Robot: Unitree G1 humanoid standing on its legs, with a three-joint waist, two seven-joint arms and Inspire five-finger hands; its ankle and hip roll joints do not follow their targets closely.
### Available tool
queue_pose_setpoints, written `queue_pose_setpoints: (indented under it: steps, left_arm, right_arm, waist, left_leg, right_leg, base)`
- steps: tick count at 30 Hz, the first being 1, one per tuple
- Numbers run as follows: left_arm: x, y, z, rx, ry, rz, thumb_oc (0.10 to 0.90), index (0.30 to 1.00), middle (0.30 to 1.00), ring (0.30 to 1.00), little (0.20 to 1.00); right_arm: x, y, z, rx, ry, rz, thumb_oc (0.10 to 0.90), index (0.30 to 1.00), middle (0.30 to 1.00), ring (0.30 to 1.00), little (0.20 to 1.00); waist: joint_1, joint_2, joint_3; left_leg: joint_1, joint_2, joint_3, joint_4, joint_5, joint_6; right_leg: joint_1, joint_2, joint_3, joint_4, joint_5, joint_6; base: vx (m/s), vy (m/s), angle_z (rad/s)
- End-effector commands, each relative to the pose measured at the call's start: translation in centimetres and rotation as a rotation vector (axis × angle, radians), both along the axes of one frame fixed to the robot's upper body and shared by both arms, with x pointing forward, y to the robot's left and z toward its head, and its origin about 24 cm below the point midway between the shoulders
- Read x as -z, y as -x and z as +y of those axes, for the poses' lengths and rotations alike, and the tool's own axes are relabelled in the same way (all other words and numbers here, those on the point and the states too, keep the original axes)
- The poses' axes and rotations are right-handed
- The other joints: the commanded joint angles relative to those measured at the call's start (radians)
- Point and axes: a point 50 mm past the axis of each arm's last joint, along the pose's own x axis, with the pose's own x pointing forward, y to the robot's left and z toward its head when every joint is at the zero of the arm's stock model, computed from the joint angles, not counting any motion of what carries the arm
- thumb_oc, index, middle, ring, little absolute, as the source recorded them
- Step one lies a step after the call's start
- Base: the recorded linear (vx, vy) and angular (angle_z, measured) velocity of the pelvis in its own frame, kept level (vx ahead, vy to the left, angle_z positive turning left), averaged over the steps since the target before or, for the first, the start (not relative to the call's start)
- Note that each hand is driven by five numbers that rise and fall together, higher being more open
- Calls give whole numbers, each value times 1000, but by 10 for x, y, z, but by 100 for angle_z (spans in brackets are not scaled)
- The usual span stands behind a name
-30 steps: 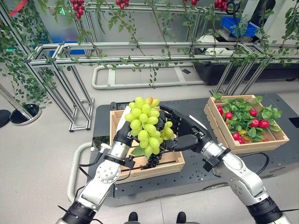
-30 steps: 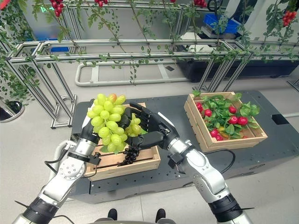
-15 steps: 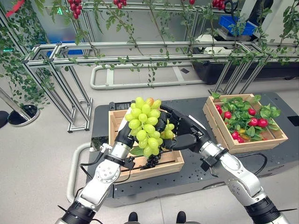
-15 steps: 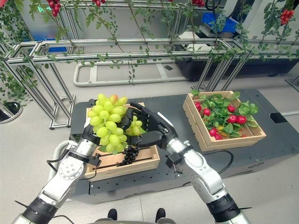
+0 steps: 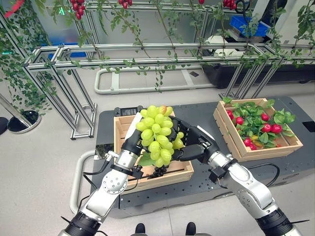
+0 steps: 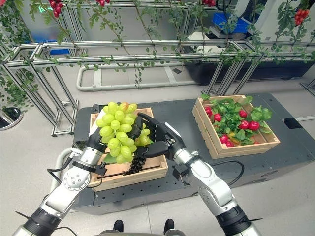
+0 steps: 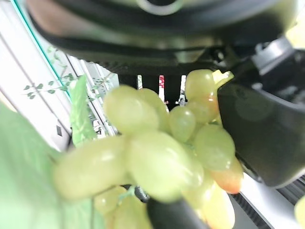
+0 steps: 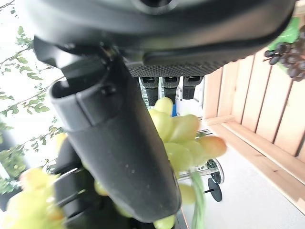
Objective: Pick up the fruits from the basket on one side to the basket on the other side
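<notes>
A big bunch of green grapes (image 5: 158, 132) hangs above the left wooden basket (image 5: 170, 178). My left hand (image 5: 132, 143) grips it from behind on the left side, fingers curled into the bunch (image 7: 157, 157). From the right, my right hand (image 5: 196, 145) reaches around it with fingers and thumb (image 8: 114, 143) spread open, grapes (image 8: 181, 138) showing between them. A dark grape cluster (image 5: 158, 171) and a green leaf lie in the left basket under the bunch. The right basket (image 5: 271, 151) holds red fruits (image 5: 269, 129) among green leaves.
Both baskets stand on a dark low platform (image 5: 204, 118), with open deck between them. Behind it runs an aluminium frame (image 5: 147, 54) hung with vines and red berries. Grey floor lies on all sides.
The grape bunch has shifted a little to the right and lower. My right hand is about where it was, still open. The left arm stays about where it was.
</notes>
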Motion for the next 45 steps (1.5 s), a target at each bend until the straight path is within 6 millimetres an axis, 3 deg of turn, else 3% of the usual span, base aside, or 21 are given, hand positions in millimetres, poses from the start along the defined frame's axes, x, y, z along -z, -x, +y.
queue_pose_setpoints:
  steps: [1, 4, 5, 24, 26, 27, 29, 30, 35, 36, 38, 40, 41, 42, 45]
  left_arm:
    - [-76, 7, -35, 214, 142, -424, 400, 300, 300, 300, 300]
    - [-78, 9, -36, 243, 138, -432, 400, 300, 300, 300, 300]
    - [-79, 10, -36, 254, 140, -436, 400, 300, 300, 300, 300]
    - [-73, 9, -41, 299, 95, -385, 400, 300, 300, 300, 300]
    - [-72, 7, -40, 284, 91, -374, 502, 453, 453, 453, 453]
    - [-71, 7, -39, 275, 87, -371, 502, 453, 453, 453, 453]
    - [-69, 5, -35, 246, 79, -364, 626, 639, 639, 639, 639]
    - [-69, 5, -33, 232, 79, -361, 648, 672, 672, 672, 672]
    - [-68, 2, -23, 184, 78, -358, 591, 587, 587, 587, 587]
    - [-68, 3, -21, 176, 78, -364, 582, 573, 573, 573, 573]
    - [-69, 3, -17, 151, 92, -373, 568, 552, 552, 552, 552]
    - [-70, 3, -14, 125, 107, -378, 522, 484, 484, 484, 484]
    - [-70, 2, -12, 112, 117, -378, 436, 354, 354, 354, 354]
    - [-70, 0, -10, 97, 140, -367, 400, 300, 300, 300, 300]
    - [-70, -1, -3, 60, 181, -348, 400, 300, 300, 300, 300]
  right_arm:
    - [-26, -9, 9, 17, -44, -130, 739, 808, 808, 808, 808]
    - [-24, -10, 9, 23, -52, -111, 424, 335, 335, 335, 335]
    - [-23, -10, 9, 21, -58, -105, 400, 300, 300, 300, 300]
    - [-31, -13, 9, 67, -105, -141, 400, 300, 300, 300, 300]
    - [-32, -14, 7, 76, -105, -148, 400, 300, 300, 300, 300]
    - [-32, -14, 5, 82, -104, -153, 400, 300, 300, 300, 300]
    - [-33, -14, 2, 98, -103, -159, 400, 300, 300, 300, 300]
    - [-33, -13, 1, 104, -104, -161, 400, 300, 300, 300, 300]
    - [-33, -12, -8, 115, -102, -165, 400, 300, 300, 300, 300]
    - [-33, -11, -9, 104, -95, -161, 419, 328, 328, 328, 328]
    - [-30, -8, -11, 86, -85, -153, 800, 900, 900, 900, 900]
    - [-29, -7, -13, 77, -94, -141, 800, 900, 900, 900, 900]
    - [-28, -7, -14, 79, -94, -141, 800, 900, 900, 900, 900]
    - [-28, -7, -16, 82, -90, -145, 800, 900, 900, 900, 900]
    - [-27, -7, -20, 89, -92, -142, 800, 900, 900, 900, 900]
  waist:
    - [5, 7, -87]
    - [6, 7, -87]
    - [6, 7, -87]
    - [3, 9, -88]
    - [2, 10, -87]
    - [2, 11, -87]
    - [2, 12, -87]
    - [2, 12, -87]
    - [1, 13, -86]
    - [1, 13, -86]
    - [1, 12, -85]
    - [0, 11, -84]
    - [0, 10, -83]
    - [0, 9, -83]
    - [1, 7, -80]
  left_leg:
    - [38, -17, 10, 2, -129, 8]
    - [39, -17, 7, 2, -128, 8]
    - [39, -18, 6, 2, -128, 7]
    - [42, -17, 8, 2, -130, 10]
    - [41, -17, 9, 2, -130, 10]
    - [41, -17, 10, 2, -130, 10]
    - [41, -17, 9, 2, -129, 10]
    - [41, -17, 8, 2, -129, 11]
    - [40, -16, 9, 2, -129, 10]
    - [40, -16, 10, 2, -129, 10]
    - [39, -16, 8, 2, -129, 10]
    - [39, -16, 9, 2, -128, 9]
    - [39, -15, 9, 2, -128, 9]
    - [38, -16, 8, 2, -128, 8]
    - [38, -15, 7, 2, -128, 7]
  right_leg:
    - [32, -41, -3, 9, -55, 32]
    - [34, -41, -3, 10, -56, 31]
    - [33, -41, -3, 10, -55, 32]
    - [32, -37, 5, 11, -56, 32]
    - [31, -37, 5, 11, -56, 32]
    - [31, -37, 6, 12, -57, 32]
    - [30, -37, 7, 13, -57, 32]
    - [30, -37, 8, 12, -57, 32]
    - [28, -38, 8, 13, -57, 32]
    - [27, -38, 8, 14, -57, 33]
    - [27, -39, 7, 13, -56, 32]
    - [27, -39, 7, 14, -56, 32]
    - [27, -39, 6, 14, -56, 32]
    - [27, -39, 6, 13, -56, 32]
    - [26, -39, 5, 14, -55, 32]
  base:
    - [0, 0, 0]
    - [0, 0, 0]
    - [0, 0, 0]
    - [0, 0, 0]
    - [0, 0, 0]
    - [0, 0, 0]
    - [0, 0, 0]
    - [0, 0, 0]
    - [0, 0, 0]
    - [0, 0, 0]
    - [0, 0, 0]
    - [0, 0, 0]
    - [0, 0, 0]
    - [0, 0, 0]
    - [0, 0, 0]
